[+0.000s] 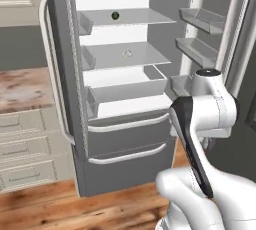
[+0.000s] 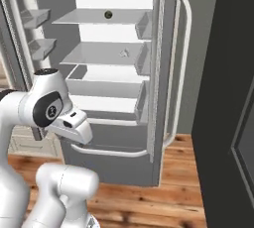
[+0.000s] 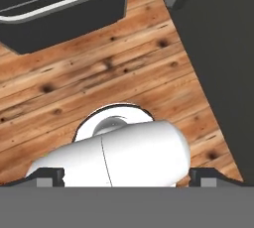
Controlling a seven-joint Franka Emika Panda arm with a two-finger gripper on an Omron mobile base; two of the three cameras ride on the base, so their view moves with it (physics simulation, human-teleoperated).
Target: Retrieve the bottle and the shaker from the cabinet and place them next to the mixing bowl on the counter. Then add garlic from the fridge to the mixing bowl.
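While fingers (image 3: 49, 175) face floor, garlic (image 1: 127, 53) sits shelved.

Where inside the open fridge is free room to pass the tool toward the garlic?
The middle shelf is bare all around the pale garlic, so both sides are free. The top shelf is bare beside the small dark item. The door bins look tighter.

Flat, even, shadowless rendered light
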